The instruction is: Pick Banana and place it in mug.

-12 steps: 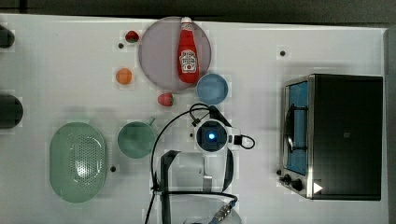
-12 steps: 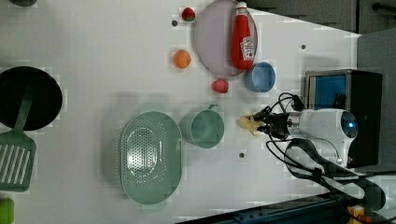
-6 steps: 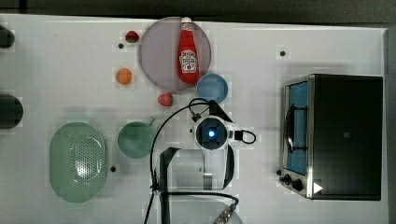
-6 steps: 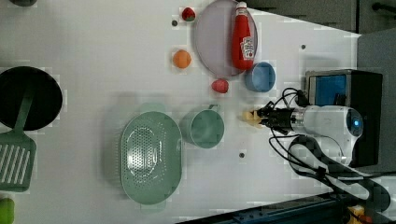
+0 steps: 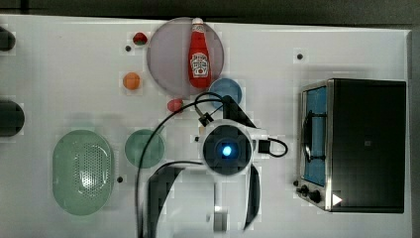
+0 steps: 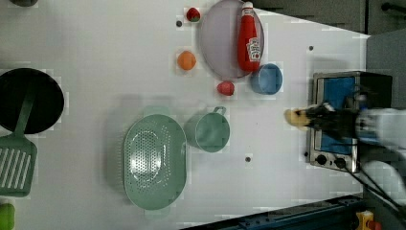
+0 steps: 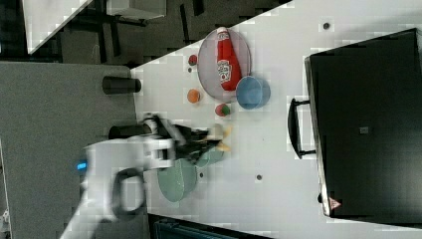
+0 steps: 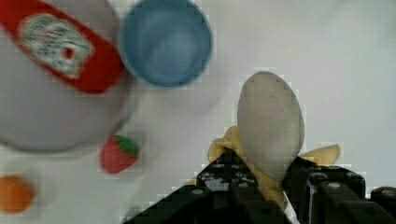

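Note:
The pale yellow-cream banana sits between my black fingers, and my gripper is shut on it. In the left view the banana sticks out of the gripper, lifted off the table and to the right of the teal mug. In the right view the banana hangs just above the mug, which it partly hides. In the top view the mug stands open and upright to the left of the arm's white wrist.
A ketchup bottle lies on a grey plate, with a blue bowl, a strawberry and an orange ball nearby. A green perforated basket is left of the mug. A toaster oven stands on the top view's right.
The jaws have closed on the banana and the arm has lifted it off the table. In the left view gripper and banana have shifted to the right.

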You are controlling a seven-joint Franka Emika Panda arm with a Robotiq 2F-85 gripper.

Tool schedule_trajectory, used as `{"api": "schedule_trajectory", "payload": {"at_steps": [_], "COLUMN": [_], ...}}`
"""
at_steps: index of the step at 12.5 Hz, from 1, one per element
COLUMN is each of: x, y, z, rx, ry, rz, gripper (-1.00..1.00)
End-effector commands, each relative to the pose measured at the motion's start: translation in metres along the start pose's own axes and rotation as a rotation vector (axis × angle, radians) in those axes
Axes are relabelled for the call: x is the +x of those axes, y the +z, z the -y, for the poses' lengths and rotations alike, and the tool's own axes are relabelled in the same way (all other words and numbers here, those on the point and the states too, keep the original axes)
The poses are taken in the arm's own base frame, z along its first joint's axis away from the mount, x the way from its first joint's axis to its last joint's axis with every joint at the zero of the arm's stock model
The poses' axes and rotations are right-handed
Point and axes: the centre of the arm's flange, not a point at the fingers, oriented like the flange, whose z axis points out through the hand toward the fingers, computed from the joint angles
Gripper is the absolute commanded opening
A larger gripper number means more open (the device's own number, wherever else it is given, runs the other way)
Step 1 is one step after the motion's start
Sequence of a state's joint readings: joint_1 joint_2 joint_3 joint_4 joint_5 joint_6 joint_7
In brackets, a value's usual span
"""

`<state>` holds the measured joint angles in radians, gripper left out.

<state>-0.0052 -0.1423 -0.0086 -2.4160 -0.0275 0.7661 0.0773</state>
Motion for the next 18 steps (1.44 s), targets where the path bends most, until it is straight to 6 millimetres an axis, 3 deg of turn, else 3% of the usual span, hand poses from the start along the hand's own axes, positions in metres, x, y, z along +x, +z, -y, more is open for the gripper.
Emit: {"api": "schedule_trajectory", "payload": {"at_steps": [1, 4, 6, 7, 10, 13, 15, 18], "x": [-0.013, -0.066, -0.103, -0.132, -0.176, -0.2, -0.207, -0.208], "y": [-0.079, -0.137, -0.15, -0.145, -0.121, -0.074, -0.034, 0.022], "z": [0.006, 0.04, 0.07, 0.086, 0.117, 0.141, 0.147, 0.137], "rx": [-0.043, -0.145, -0.124, -0.112, -0.107, -0.082, -0.055, -0.048], "ry": [-0.05, -0.101, -0.046, 0.013, 0.081, 0.145, 0.167, 0.112], "rz": [0.011, 0.054, 0.049, 0.096, 0.128, 0.126, 0.12, 0.058], "gripper": [-0.53, -0.53, -0.53, -0.53, -0.53, -0.53, -0.53, -0.53]}}
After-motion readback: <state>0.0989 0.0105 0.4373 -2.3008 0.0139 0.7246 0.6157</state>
